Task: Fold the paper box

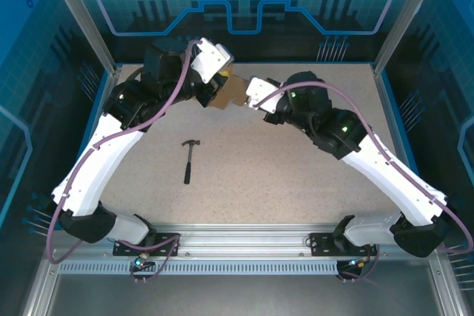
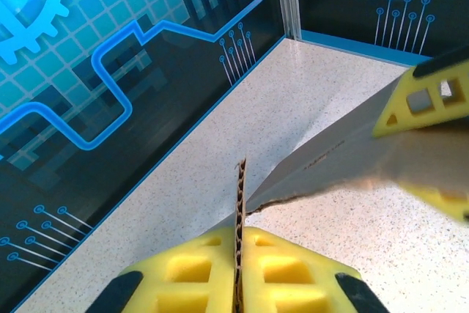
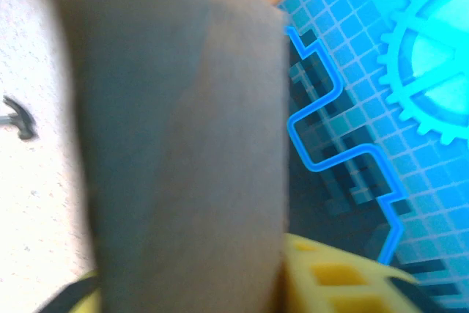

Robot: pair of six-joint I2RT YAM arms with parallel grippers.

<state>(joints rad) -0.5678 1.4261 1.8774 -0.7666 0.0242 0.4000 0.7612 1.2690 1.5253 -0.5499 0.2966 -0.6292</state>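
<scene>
The paper box (image 1: 231, 92) is brown cardboard held up over the back middle of the table between both arms. My left gripper (image 1: 216, 96) is shut on one corrugated edge, which stands upright between its yellow fingers (image 2: 278, 269). A flat panel of the paper box (image 2: 337, 144) slopes away from there to my right gripper (image 2: 399, 160), whose yellow fingers lie above and below it. In the right wrist view the blurred panel (image 3: 183, 144) sits between the fingers of my right gripper (image 3: 183, 284), with one finger (image 3: 330, 276) against its edge.
A small black hammer (image 1: 190, 159) lies on the speckled table (image 1: 296, 175) left of centre, also seen as the hammer (image 3: 18, 119) in the right wrist view. Blue patterned walls (image 2: 88, 93) close in the back and sides.
</scene>
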